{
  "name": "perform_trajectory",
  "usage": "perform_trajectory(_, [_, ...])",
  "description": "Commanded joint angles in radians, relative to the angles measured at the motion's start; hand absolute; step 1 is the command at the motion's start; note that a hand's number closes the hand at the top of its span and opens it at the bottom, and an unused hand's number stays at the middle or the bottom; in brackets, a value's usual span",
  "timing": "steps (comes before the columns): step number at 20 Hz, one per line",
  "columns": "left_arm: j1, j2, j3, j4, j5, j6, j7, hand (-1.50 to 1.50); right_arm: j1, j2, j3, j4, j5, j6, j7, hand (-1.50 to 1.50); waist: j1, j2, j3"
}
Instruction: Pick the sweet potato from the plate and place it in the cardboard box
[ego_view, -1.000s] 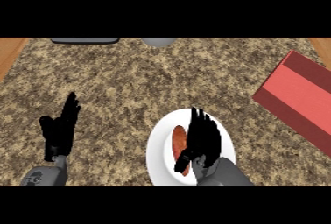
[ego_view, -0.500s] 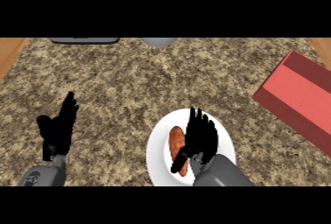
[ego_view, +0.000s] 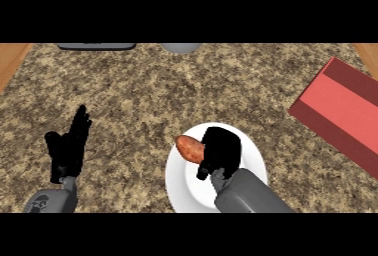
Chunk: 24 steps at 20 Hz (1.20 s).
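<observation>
An orange-brown sweet potato (ego_view: 190, 148) shows over the upper left part of the white plate (ego_view: 183, 189), which lies on the speckled counter near the view's lower edge. My right hand (ego_view: 221, 151) is over the plate with its fingers curled round the sweet potato, hiding its right part. Whether the potato still touches the plate cannot be told. The box (ego_view: 341, 113) looks red, with darker edges, and lies at the right edge, well apart from the hand. My left hand (ego_view: 69, 147) rests open at the lower left, fingers up.
A dark grey object (ego_view: 96, 46) and a light grey round one (ego_view: 181, 47) sit at the counter's far edge. Wooden strips (ego_view: 13, 60) show at both upper corners. Bare speckled counter lies between the plate and the box.
My right hand's fingers, straight over the plate before, have curled round the sweet potato. The potato now shows higher and further left on the plate. The left hand has not moved.
</observation>
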Motion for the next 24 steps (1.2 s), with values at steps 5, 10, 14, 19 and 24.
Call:
perform_trajectory(5, [0.056, -0.007, 0.043, 0.037, 0.008, -0.025, -0.082, 0.00, 0.233, -0.136, 0.060, -0.265, 0.074, 0.062, 0.008, 1.50, -0.021, -0.004, -0.001])
perform_trajectory(10, [-0.018, -0.014, 0.042, 0.046, -0.018, 0.001, -0.018, 0.00, 0.404, -0.364, 0.011, -0.530, 0.046, 0.105, -0.118, 1.50, -0.023, -0.002, 0.000])
perform_trajectory(14, [0.054, 0.000, 0.050, -0.040, 0.006, -0.055, -0.011, 0.00, 0.387, -0.344, 0.022, -0.630, 0.151, 0.151, -0.081, 1.50, -0.010, -0.003, 0.000])
perform_trajectory(19, [0.067, -0.020, 0.026, -0.064, -0.040, -0.008, 0.008, 0.00, 0.405, -0.425, -0.041, -0.899, 0.162, 0.269, -0.046, 1.50, -0.011, -0.004, 0.000])
perform_trajectory(24, [0.036, -0.046, 0.017, -0.039, -0.054, 0.004, -0.004, 0.00, 0.281, -0.349, -0.129, -1.058, 0.166, 0.390, 0.052, 1.50, -0.007, -0.002, -0.001])
